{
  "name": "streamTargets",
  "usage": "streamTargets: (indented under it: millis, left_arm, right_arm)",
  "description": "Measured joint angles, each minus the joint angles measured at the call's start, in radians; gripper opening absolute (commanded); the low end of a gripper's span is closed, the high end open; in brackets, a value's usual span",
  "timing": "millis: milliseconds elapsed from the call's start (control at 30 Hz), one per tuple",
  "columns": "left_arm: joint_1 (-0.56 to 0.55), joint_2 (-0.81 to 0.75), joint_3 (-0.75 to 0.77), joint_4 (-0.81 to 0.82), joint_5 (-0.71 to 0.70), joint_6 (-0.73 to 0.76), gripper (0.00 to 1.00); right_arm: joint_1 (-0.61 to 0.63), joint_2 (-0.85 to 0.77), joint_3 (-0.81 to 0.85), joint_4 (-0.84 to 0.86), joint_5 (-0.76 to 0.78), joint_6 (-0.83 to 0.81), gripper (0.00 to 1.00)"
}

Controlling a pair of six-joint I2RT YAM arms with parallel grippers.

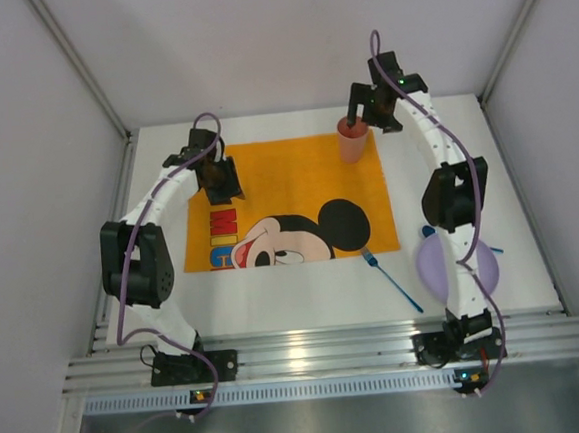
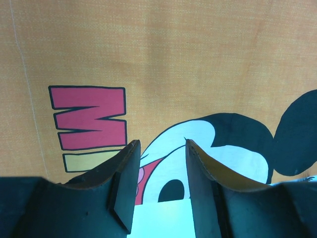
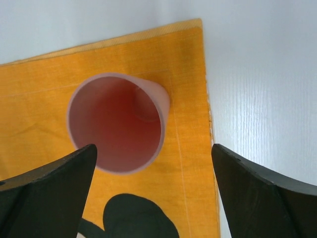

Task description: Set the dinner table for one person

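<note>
Surface [image 1: 508,189], white, spanning the cell floor: orange mat [image 1: 286,177] central; cup [image 1: 353,139] upright on its far right corner, the drink's place; right gripper [image 1: 374,115] jaws wide apart above it; left gripper [image 2: 162,148] jaws part-open, empty; fork [image 1: 392,279] and plate [image 1: 436,265] right, seemingly unplaced.

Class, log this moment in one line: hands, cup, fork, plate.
left hand: open over placemat | right hand: open above cup | cup: upright, placemat far-right corner | fork: table, at placemat's near-right corner | plate: table, right of placemat
</note>
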Motion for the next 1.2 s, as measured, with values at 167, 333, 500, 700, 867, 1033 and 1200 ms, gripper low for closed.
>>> streamTargets:
  millis: [167, 333, 500, 700, 867, 1033, 1200]
  left_arm:
    - [-0.008, 0.0, -0.032, 0.018, -0.002, -0.028, 0.54]
    - [-0.055, -0.005, -0.091, 0.031, -0.011, -0.05, 0.61]
    - [-0.103, -0.055, -0.16, 0.058, 0.036, -0.044, 0.98]
    - [-0.124, -0.189, -0.263, 0.068, 0.02, -0.042, 0.98]
    - [-0.134, -0.404, -0.319, 0.138, -0.092, -0.041, 0.98]
    - [-0.038, -0.693, -0.516, 0.287, -0.132, -0.209, 0.98]
    - [-0.038, -0.711, -0.52, 0.254, -0.119, -0.278, 0.93]
  right_arm:
    - [0.0, -0.201, -0.175, 0.043, 0.022, -0.009, 1.0]
    - [0.0, -0.581, -0.526, 0.087, 0.027, -0.021, 1.0]
    - [0.052, -0.93, -0.959, 0.113, -0.029, -0.009, 1.0]
    - [0.138, -1.128, -1.413, 0.13, -0.153, 0.045, 1.0]
    - [0.14, -1.143, -1.574, 0.167, -0.185, 0.05, 1.0]
    - [0.146, -1.073, -1.596, 0.208, -0.198, 0.023, 0.96]
    - [0.149, -1.038, -1.596, 0.254, -0.196, -0.011, 0.88]
